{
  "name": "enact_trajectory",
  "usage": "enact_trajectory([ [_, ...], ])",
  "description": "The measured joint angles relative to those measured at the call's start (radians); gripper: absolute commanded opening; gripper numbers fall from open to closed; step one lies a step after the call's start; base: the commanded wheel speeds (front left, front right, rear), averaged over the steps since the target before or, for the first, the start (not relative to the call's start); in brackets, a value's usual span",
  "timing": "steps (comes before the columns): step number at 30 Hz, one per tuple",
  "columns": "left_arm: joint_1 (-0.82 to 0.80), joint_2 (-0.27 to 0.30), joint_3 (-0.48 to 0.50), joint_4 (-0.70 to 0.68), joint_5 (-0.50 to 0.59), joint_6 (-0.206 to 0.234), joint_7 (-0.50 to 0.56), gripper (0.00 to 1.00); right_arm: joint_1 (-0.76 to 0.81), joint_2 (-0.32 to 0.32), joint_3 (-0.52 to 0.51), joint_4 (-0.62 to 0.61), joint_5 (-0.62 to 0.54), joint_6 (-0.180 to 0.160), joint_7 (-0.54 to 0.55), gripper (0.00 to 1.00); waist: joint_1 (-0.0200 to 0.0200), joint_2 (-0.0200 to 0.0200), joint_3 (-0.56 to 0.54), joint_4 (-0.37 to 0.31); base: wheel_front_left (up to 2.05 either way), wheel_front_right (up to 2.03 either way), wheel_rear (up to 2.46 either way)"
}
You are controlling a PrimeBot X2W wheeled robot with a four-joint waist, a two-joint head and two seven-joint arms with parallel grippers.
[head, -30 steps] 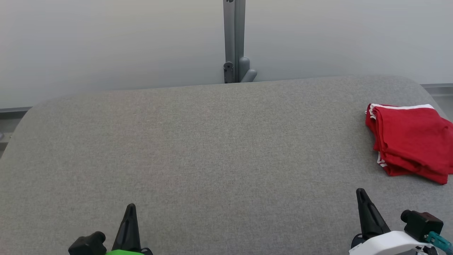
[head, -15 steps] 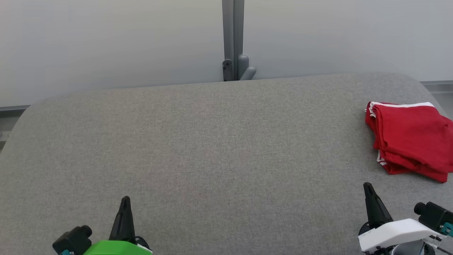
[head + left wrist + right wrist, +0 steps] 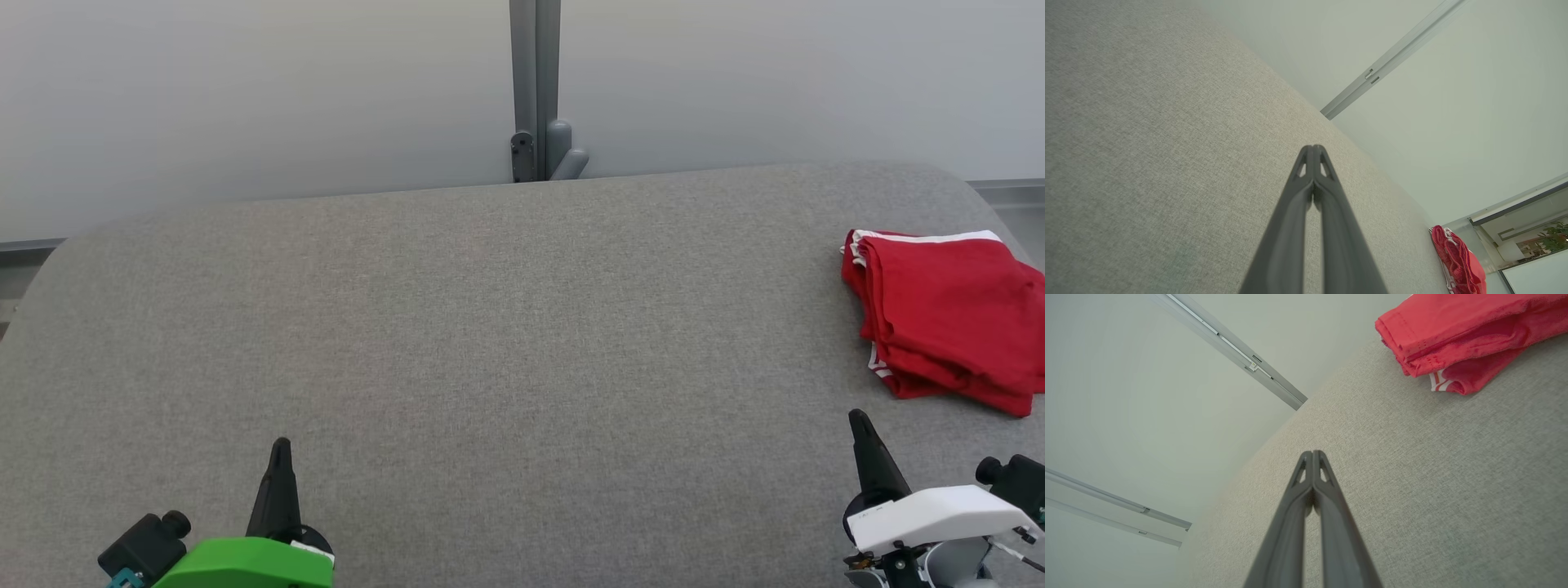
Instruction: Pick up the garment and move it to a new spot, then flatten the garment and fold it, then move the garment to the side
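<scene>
The garment (image 3: 951, 314) is red with white trim and lies folded in a thick stack at the right edge of the grey table (image 3: 490, 343). The same folded garment (image 3: 1457, 339) lies at the top right of the right wrist view, and in the left wrist view the garment (image 3: 1457, 259) is far off at the lower right. My left gripper (image 3: 280, 445) is shut and empty at the lower left. My right gripper (image 3: 857, 416) is shut and empty too, at the lower right, just in front of the garment. Both pairs of fingertips (image 3: 1312, 148) (image 3: 1312, 453) touch, with nothing between them.
A grey post with a bracket (image 3: 536, 122) stands against the pale wall behind the table's far edge. The table's right edge runs close beside the garment.
Both grippers have drawn apart and outward along the bottom of the head view, the left one to the left, the right one to the right. The head camera has tilted slightly. The garment lies unmoved.
</scene>
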Motion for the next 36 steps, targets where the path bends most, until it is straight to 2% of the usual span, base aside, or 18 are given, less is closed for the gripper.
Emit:
enact_trajectory([
  [24,-0.045,0.000,0.029,0.004,-0.281,-0.029,0.049,0.00,-0.061,0.000,-0.058,0.037,0.282,0.000,0.097,0.00,0.0000,0.0000,0.016,-0.006,0.00,0.00,0.00],
  [36,-0.065,0.000,0.040,0.007,-0.387,-0.041,0.068,0.00,-0.084,0.001,-0.084,0.053,0.394,0.000,0.138,0.00,0.0000,0.0000,0.024,-0.010,0.00,0.00,0.00],
])
